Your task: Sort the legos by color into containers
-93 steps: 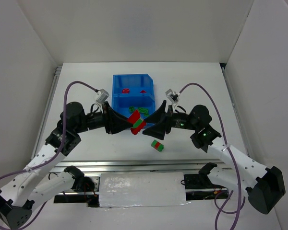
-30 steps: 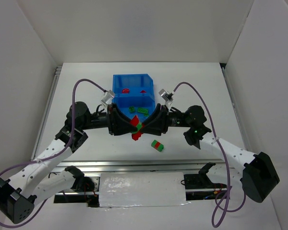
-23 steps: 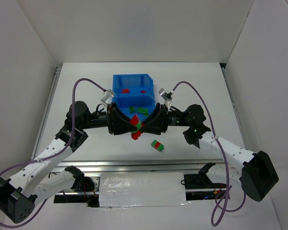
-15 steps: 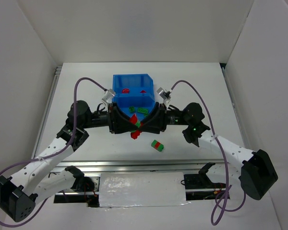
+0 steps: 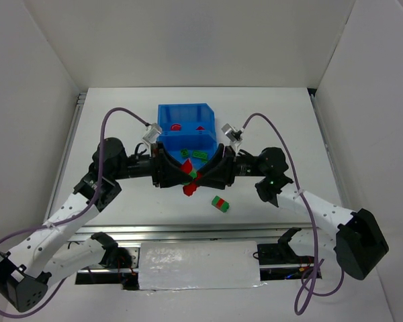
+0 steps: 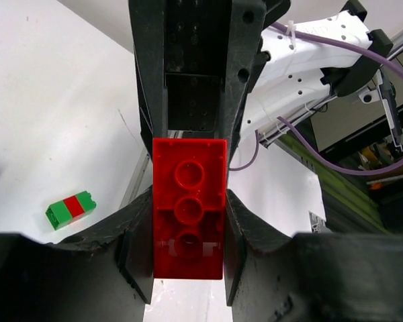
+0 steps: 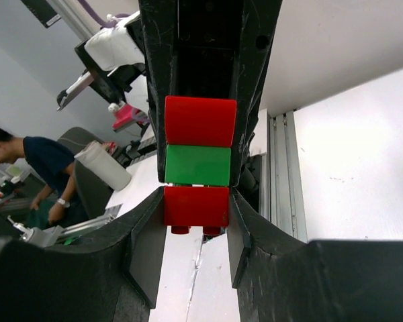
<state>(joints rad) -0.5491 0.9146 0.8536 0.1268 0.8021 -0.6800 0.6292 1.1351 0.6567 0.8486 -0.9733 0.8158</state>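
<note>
Your left gripper [image 6: 188,231], your right gripper [image 7: 196,215]: each clamped on opposite ends of one red-green-red lego stack [image 7: 197,164].

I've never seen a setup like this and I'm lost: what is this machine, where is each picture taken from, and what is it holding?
It is two robot arms bolted at the near edge of a white table. The wide picture looks down from above and behind them; the other two come from a small camera on each wrist, so each shows its own black tool up close. On the table stands a blue bin with two compartments: red bricks in the far one, green bricks in the near one. A small red and green block lies loose in front. Between the arms, the left tool and the right tool both clamp one short stack of red, green and red bricks.
</note>
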